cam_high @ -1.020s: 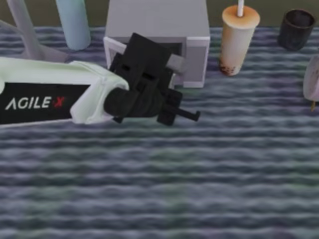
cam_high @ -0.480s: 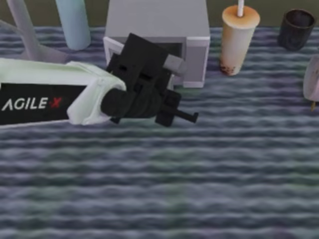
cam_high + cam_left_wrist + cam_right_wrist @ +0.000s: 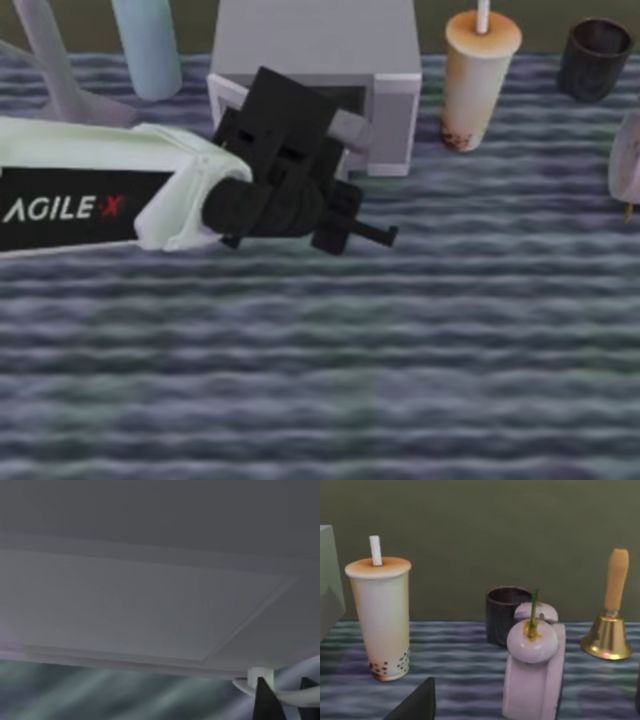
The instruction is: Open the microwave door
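Reaching in from the top view's left, my left arm (image 3: 90,190) holds its left gripper (image 3: 335,140) against the front of the microwave (image 3: 315,50), which stands at the far edge of the table (image 3: 400,350), a little left of the middle. The microwave door (image 3: 228,100) stands ajar, its right end swung out from the box towards the near side, and the black wrist covers most of it from above. In the left wrist view the door fills nearly the whole picture as a flat grey panel with a framed window, and the pale handle bar (image 3: 280,692) lies between two dark fingertips (image 3: 264,702), so the fingers are clenched on the handle bar.

To the right of the microwave stands a tall cup (image 3: 480,75) with a straw, close beside it but not touching. Farther right is a dark pot (image 3: 595,58). A pale blue cylinder (image 3: 148,45) stands to the left of the microwave.

The right gripper does not show from above. The right wrist view looks towards the cup, the dark pot, a pale purple object (image 3: 532,670) and a brass bell (image 3: 609,635) with a wooden grip; whether its fingers are apart or together I cannot tell.
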`<action>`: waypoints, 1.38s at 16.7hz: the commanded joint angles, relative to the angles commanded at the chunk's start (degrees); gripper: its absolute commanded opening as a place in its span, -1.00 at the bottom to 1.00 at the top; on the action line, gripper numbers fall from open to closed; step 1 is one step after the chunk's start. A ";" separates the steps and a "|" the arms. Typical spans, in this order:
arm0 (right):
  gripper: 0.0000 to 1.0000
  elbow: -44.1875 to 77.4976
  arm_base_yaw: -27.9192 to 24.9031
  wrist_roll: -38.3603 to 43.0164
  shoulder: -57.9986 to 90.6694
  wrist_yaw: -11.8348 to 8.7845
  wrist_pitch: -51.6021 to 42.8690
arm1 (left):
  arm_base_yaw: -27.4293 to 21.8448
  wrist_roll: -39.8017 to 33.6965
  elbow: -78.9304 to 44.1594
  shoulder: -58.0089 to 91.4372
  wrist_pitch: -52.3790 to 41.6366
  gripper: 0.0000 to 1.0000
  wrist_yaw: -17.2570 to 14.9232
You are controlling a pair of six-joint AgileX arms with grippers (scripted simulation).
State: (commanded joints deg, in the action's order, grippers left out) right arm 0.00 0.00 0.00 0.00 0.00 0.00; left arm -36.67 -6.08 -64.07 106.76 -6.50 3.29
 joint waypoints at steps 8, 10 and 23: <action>1.00 0.00 0.00 0.00 0.00 0.00 0.00 | 0.00 0.00 0.00 0.00 0.00 -1.00 0.00; 1.00 0.00 0.00 0.00 0.00 0.00 0.00 | -0.46 -0.33 -0.19 0.09 -0.04 -1.00 -0.48; 1.00 0.00 0.00 0.00 0.00 0.00 0.00 | 1.02 2.82 1.92 -1.43 0.58 -1.00 -2.43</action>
State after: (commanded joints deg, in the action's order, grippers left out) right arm 0.00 0.00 0.00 0.00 0.00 0.00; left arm -35.65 -3.26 -62.15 105.33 -5.92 0.86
